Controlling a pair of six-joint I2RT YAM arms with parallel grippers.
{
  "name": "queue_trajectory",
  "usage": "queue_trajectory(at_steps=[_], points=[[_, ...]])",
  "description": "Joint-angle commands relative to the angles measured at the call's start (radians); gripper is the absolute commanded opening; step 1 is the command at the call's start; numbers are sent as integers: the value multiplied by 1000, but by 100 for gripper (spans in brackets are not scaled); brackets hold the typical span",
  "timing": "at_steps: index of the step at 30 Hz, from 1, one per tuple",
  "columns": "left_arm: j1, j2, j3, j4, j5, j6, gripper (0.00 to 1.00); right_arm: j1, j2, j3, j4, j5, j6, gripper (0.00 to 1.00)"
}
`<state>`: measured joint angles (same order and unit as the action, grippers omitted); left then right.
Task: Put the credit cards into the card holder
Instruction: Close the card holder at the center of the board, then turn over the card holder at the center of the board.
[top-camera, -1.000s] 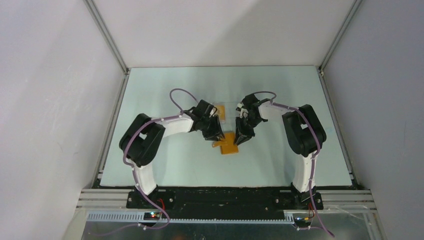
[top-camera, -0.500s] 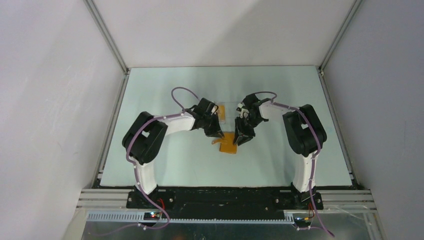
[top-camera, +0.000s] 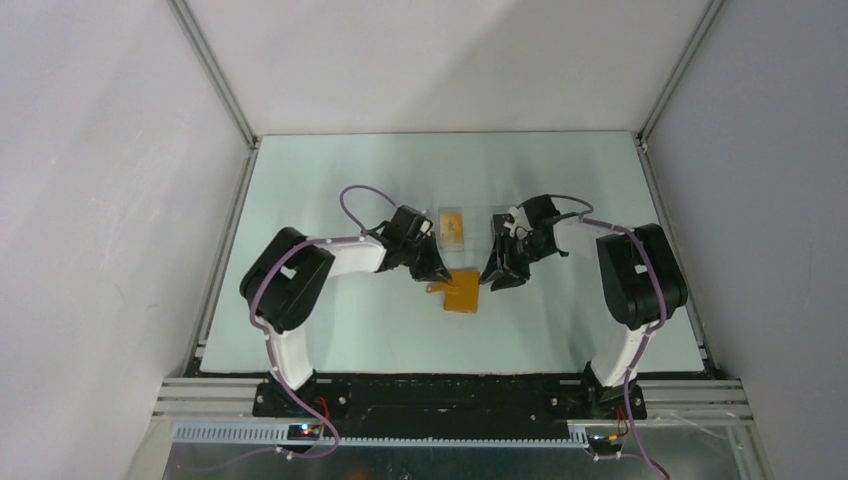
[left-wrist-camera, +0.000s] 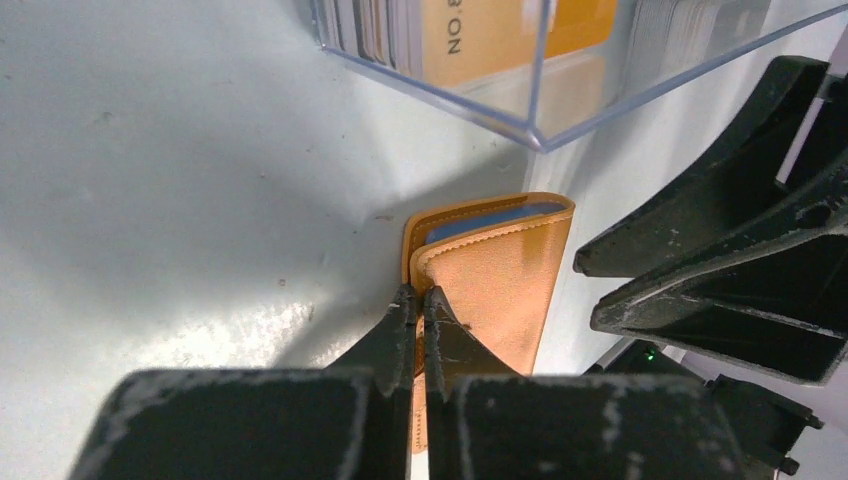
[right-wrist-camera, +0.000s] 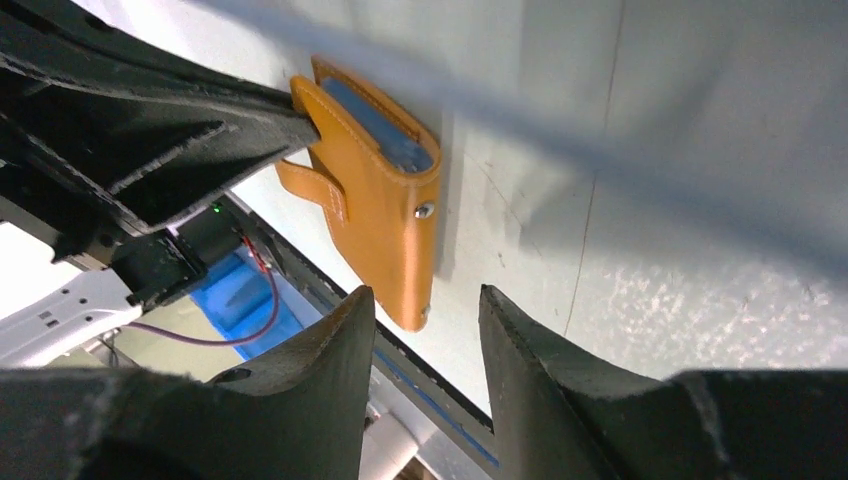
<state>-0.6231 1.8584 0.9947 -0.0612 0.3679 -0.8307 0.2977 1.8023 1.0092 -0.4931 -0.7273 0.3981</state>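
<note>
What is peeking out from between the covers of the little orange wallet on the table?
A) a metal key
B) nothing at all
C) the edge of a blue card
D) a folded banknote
C: both wrist views show a blue card edge between the covers of the card holder.

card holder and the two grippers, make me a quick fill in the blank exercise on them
1. The card holder is ___ in colour.
2. The credit card tucked inside it is ___.
3. The left gripper, at the card holder's edge, is ___.
4. The right gripper, with nothing between its fingers, is ___.
Missing words: orange; blue; shut; open.
</note>
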Motion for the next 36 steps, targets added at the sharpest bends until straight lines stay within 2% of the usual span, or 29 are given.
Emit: queue_trajectory(at_steps=[1,6,12,18,20,25,31,36], points=[[-29,-15,-41,6,-7,-37,0,-12,24,-52,76,-65,104,48],[-43,-32,-72,14,-38,-107,0,-8,33,-75,105,-39,152,48],[-72,-37,-107,40,-51,-171,0,-5,-14,-73,83,-17,118,49],[-88,-17,-128,55,-53,-189,0,-3,-172,-30,-53,110,21,66],[-89,-12,-129,83,-52,-192,0,-4,-221,-29,-96,159,-6,69],[-98,-3,-139,129,-48,-232,0,-16,-268,-74,-131,133,-13,69],[-117,11,-153,185,-44,-285,0,-32,-226,-203,-28,34,29,61],[-127,25,-156,222,-31,-311,0,-49,-188,-271,94,-35,58,58]])
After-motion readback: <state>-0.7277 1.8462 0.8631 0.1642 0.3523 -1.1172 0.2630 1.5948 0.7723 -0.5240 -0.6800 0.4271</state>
